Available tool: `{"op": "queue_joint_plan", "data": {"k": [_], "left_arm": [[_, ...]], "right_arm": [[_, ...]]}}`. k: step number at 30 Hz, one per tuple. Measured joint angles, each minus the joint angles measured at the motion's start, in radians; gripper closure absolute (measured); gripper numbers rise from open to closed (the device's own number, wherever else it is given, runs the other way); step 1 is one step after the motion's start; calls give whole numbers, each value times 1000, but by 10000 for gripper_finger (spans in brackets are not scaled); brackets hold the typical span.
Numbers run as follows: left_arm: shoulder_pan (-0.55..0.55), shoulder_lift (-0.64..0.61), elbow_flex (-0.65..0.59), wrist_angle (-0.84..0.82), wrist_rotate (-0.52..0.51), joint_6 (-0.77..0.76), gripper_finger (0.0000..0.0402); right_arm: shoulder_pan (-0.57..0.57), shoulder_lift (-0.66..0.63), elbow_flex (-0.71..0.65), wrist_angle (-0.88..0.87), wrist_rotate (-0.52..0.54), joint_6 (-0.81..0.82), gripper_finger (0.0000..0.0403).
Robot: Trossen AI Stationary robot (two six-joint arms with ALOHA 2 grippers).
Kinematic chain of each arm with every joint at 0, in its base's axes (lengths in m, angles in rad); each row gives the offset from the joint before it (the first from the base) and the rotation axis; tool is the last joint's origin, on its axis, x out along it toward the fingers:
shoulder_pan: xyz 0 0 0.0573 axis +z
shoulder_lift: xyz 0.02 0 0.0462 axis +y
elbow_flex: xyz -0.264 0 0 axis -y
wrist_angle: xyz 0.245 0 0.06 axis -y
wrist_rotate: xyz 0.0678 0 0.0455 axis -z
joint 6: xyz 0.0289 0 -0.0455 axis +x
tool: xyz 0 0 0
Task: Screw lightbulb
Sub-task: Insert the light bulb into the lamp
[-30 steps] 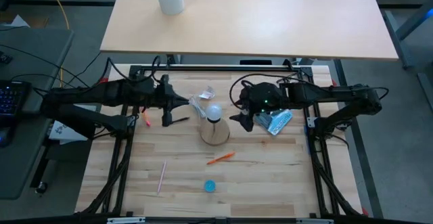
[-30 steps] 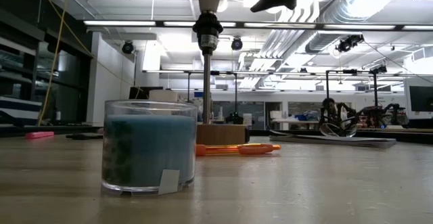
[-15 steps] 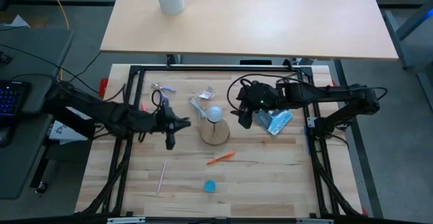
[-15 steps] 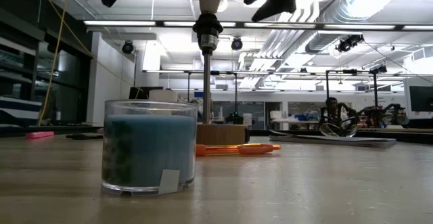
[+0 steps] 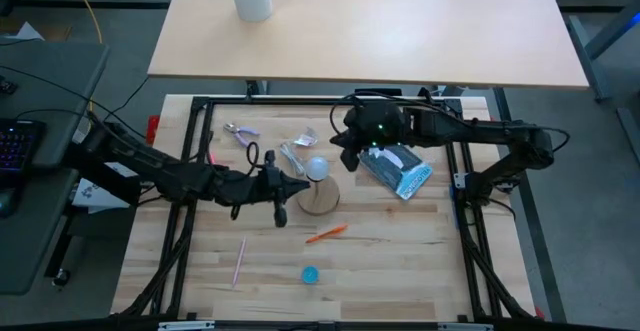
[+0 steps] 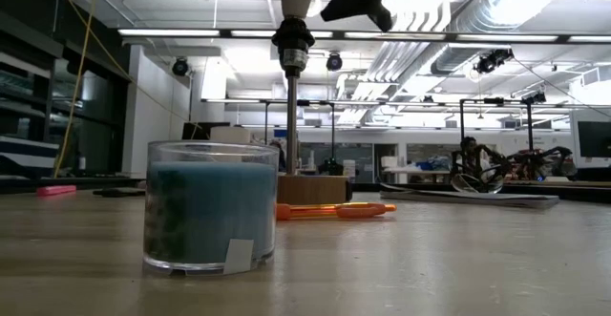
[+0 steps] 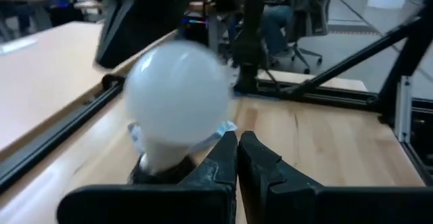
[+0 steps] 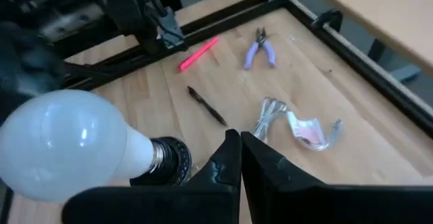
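Wooden table [image 5: 400, 251], lightbulb [image 5: 316, 167] already seated upright in its socket on the round stand [image 5: 320, 199].

Both end effectors are pinched shut and empty: left end effector [image 5: 298, 187] just beside the bulb, right end effector [image 5: 340, 143] close beside it. How tightly it is screwed in cannot be told; any final turning remains.

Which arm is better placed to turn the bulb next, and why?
Probably the left. Its gripper sits close beside the lightbulb at bulb height, fingers shut. The right gripper, also shut, is near too, but points farther to one side of the bulb.
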State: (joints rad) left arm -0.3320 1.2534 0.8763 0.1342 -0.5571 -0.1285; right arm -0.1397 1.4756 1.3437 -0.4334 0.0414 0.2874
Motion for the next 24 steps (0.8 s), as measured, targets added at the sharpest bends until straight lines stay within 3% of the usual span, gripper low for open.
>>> {"op": "queue_joint_plan", "data": {"k": [10, 24], "left_arm": [[2, 50, 76, -8, 59, 96, 401], [35, 122, 76, -8, 85, 140, 401]], "right_arm": [[-2, 25, 0, 105, -95, 36, 402], [36, 39, 0, 131, -110, 59, 403]]}}
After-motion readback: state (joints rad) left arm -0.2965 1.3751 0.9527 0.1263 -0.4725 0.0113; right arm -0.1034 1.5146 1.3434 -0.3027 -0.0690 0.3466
